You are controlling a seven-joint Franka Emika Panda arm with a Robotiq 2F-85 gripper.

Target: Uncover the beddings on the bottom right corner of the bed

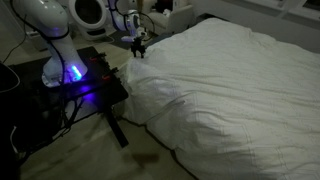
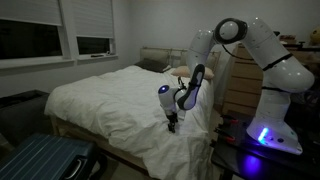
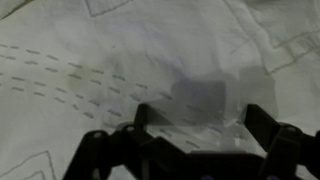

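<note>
Spread wide apart, the gripper (image 3: 195, 118) is pointed down at white cloth in the wrist view, with nothing pinched between its fingers (image 3: 143, 116); whether the fingertips touch the fabric cannot be told. A grey shadow is cast on the cloth between them. The bed (image 1: 262, 128), dressed mostly in white, is seen filling much of both exterior views. It is covered by the beddings (image 1: 205, 72), wrinkled and puffy, which are draped over the corner nearest the robot and hang down its side. That corner is where the gripper (image 2: 172, 124) is placed, at the cloth's edge. The white arm (image 2: 258, 42) is arched over from its base, which is mounted on a black table (image 1: 98, 88) just beside the bed. A blue light (image 1: 75, 73) is lit at the base. A ribbed blue suitcase (image 2: 40, 160) is seen on the floor near the bed. Dashed stitching (image 3: 55, 62) is visible on the fabric in the wrist view.
</note>
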